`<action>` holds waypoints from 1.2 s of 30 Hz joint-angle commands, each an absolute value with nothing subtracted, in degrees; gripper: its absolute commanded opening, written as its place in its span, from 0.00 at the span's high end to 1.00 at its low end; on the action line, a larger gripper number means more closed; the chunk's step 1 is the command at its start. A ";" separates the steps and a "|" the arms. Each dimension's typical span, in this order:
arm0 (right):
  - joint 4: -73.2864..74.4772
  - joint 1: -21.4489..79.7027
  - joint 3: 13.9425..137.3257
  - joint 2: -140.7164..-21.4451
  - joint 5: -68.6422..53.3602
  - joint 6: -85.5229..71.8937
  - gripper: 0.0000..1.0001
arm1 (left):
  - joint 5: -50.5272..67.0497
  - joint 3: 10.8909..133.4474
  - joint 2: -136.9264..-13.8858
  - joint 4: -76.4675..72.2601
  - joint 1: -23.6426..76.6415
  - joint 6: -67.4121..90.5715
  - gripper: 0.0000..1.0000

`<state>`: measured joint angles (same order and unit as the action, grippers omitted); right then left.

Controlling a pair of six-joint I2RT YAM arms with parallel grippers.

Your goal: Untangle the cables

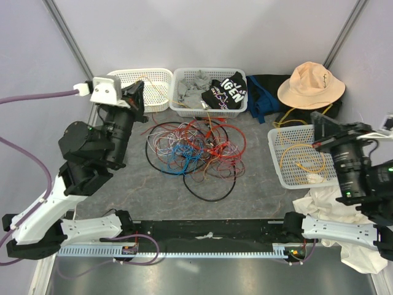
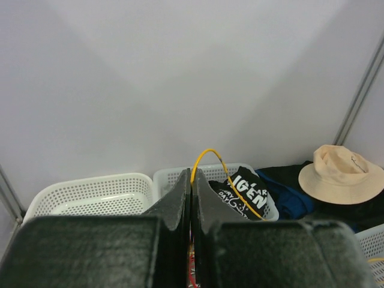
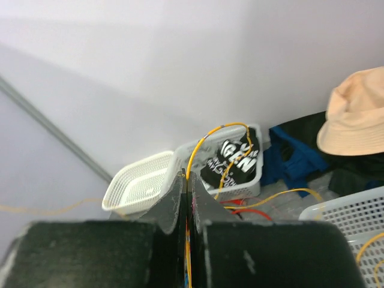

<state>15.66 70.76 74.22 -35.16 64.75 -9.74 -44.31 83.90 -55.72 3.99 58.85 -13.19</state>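
A loose tangle of red, blue, white, black and orange cables (image 1: 193, 147) lies mid-table. My left gripper (image 1: 136, 93) is raised at the back left beside the left basket, its jaws shut on a thin yellow cable (image 2: 207, 151) that arcs out of the fingertips (image 2: 191, 175) toward the middle basket. My right gripper (image 1: 319, 124) hovers over the right basket's far edge, shut on another yellow cable (image 3: 223, 126) that loops up from its tips (image 3: 185, 180). More yellow cable (image 1: 305, 161) lies coiled in the right basket.
An empty white basket (image 1: 153, 77) at the back left. A middle basket (image 1: 184, 107) holds clothes. A white basket (image 1: 277, 161) at the right. A tan hat (image 1: 310, 85) on dark clothing at the back right. White cloth (image 1: 328, 206) at the near right. A black rail (image 1: 209, 230) along the front.
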 commanded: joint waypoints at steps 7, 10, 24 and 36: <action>-2.97 70.93 71.56 -37.09 85.68 12.38 1.00 | -41.14 74.98 -47.29 3.78 58.71 -3.36 0.98; -3.60 70.93 67.70 -35.51 89.73 10.82 1.00 | -39.03 71.46 -46.50 4.65 58.62 1.03 0.98; -3.87 68.92 57.99 -40.59 87.03 6.85 1.00 | -29.53 62.49 -46.85 7.73 58.71 13.44 0.98; 18.72 36.24 72.87 -63.19 45.01 -19.05 1.00 | -29.18 58.98 -43.07 10.80 58.71 15.73 0.98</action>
<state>12.51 45.52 71.46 -62.46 58.65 -8.86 -29.34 59.35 -45.30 9.93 58.85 13.17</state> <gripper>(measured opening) 0.008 0.029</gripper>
